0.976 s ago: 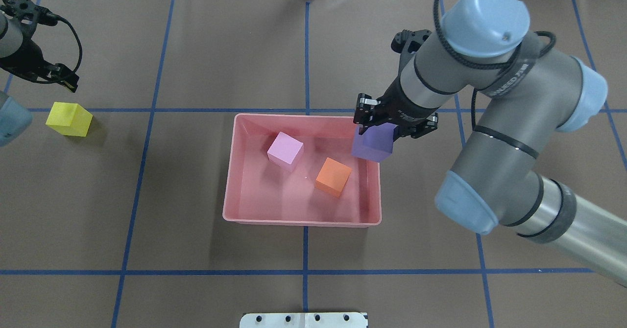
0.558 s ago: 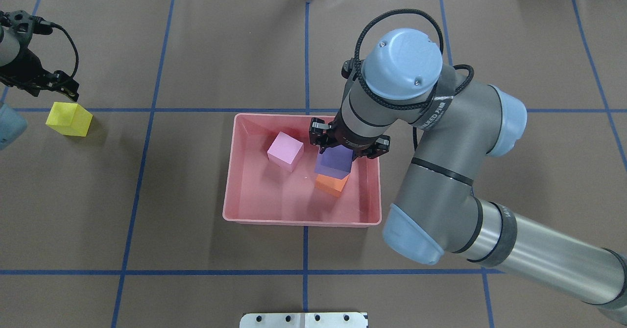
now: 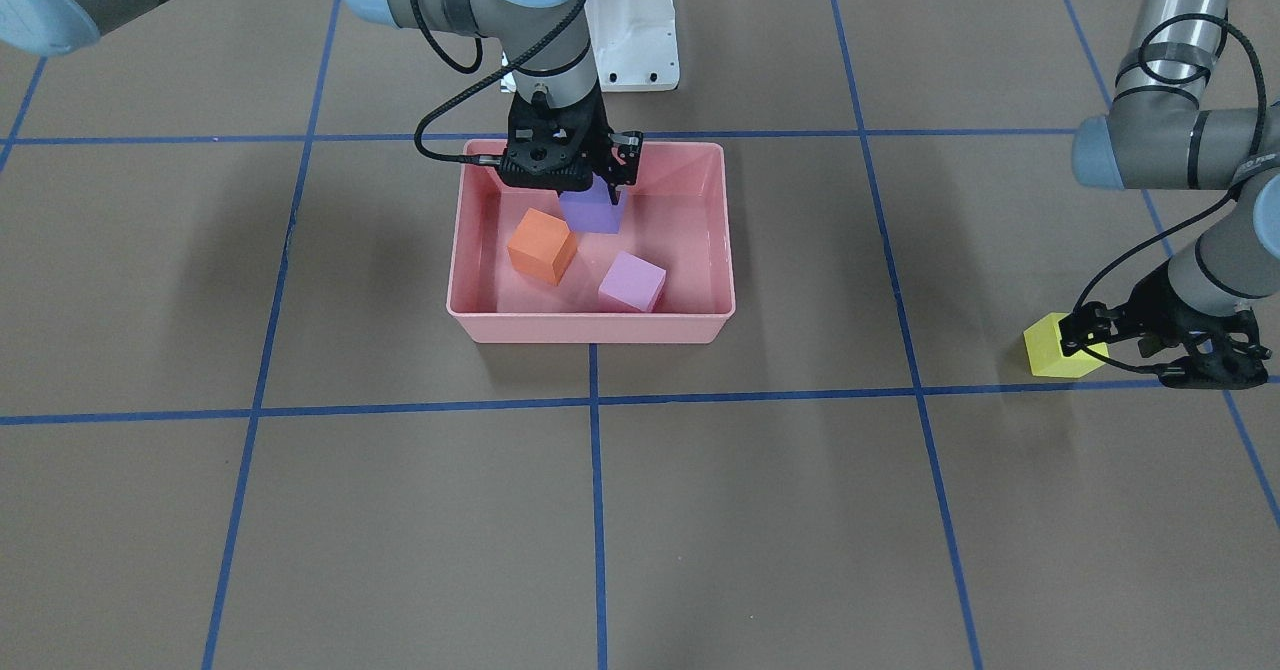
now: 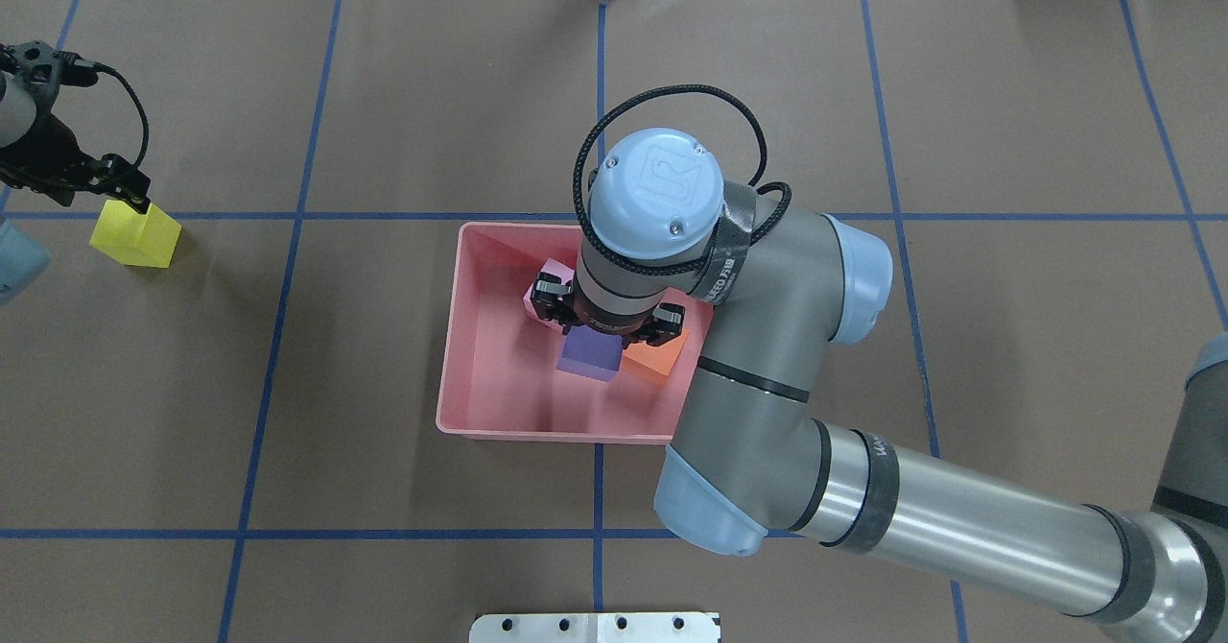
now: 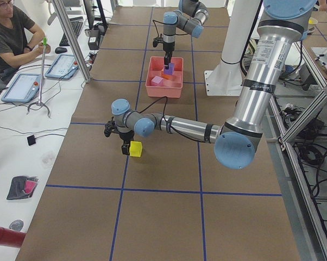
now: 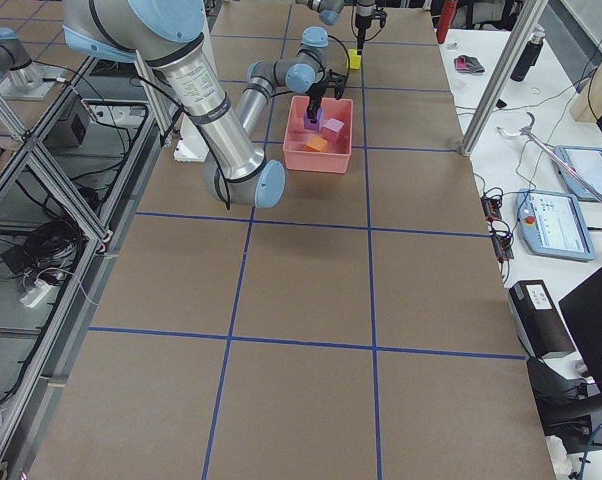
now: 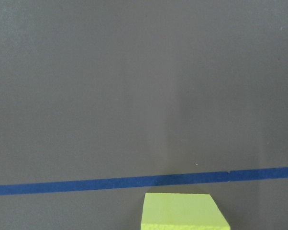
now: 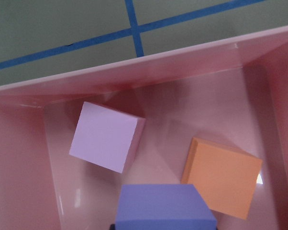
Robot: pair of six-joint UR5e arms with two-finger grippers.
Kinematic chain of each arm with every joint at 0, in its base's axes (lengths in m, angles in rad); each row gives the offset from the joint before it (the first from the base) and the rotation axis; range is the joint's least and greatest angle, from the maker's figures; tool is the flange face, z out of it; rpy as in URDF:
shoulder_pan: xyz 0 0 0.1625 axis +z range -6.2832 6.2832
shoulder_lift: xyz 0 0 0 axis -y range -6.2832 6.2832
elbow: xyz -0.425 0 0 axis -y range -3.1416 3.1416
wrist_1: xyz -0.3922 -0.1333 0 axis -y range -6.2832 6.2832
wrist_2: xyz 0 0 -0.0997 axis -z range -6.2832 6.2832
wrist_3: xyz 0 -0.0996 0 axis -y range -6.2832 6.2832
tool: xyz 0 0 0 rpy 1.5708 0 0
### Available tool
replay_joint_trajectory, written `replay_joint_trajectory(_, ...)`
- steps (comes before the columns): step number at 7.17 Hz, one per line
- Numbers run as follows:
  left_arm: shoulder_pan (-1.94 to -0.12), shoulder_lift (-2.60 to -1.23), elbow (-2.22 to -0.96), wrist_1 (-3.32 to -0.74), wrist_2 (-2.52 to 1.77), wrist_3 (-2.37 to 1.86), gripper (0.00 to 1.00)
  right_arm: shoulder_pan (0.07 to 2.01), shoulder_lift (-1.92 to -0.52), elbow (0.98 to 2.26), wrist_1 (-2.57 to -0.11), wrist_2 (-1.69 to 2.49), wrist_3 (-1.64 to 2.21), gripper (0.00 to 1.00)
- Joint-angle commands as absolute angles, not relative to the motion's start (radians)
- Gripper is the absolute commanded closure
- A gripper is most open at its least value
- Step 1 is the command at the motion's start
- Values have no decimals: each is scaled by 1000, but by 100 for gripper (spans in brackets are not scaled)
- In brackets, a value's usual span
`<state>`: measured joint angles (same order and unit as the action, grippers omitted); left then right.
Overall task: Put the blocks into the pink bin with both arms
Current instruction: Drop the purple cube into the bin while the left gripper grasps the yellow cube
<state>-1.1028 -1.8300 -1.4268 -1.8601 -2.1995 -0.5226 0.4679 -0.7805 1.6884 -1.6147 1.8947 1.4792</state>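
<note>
The pink bin sits mid-table. In it lie the orange block and the light pink-lilac block. My right gripper reaches down into the bin, shut on the dark purple block, between the other two blocks. The yellow block sits on the table at my far left. My left gripper hovers open just beyond it, empty.
The white base pedestal stands on the near side of the bin. Blue tape lines cross the brown mat. My right arm's elbow overhangs the bin's near right corner. An operator sits at a side desk.
My right arm has swung left with the purple block, from the bin's right rim to inside the bin. My left gripper has come closer to the yellow block.
</note>
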Motion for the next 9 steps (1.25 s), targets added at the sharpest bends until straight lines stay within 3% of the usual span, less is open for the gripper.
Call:
replay_joint_trajectory(1, -1091, -1835, -1430, -1864, -2207, -546, 1, 436, -773, 1605, -1514, 1858, 1494, 100)
replay_joint_trajectory(3, -1089, -1838, -1393, -1902, -2290, -555, 1, 428, -782, 1602, -1516, 1858, 1494, 100)
replay_joint_trajectory(4, -1089, -1839, -1349, -1964, -2290, -558, 2, 419, -782, 1597, -1514, 1858, 1494, 70)
replay_joint_trajectory(5, -1083, -1841, -1326, -1988, -2290, -557, 6, 419, -779, 1603, -1514, 1858, 1493, 1)
replay_joint_trajectory(7, -1081, -1850, -1347, -1990, -2295, -618, 100, 464, -796, 1665, -1522, 1890, 1482, 0)
replay_joint_trajectory(9, -1081, -1862, -1406, -1961, -2374, -629, 100, 571, -985, 1881, -1529, 1965, 1476, 0)
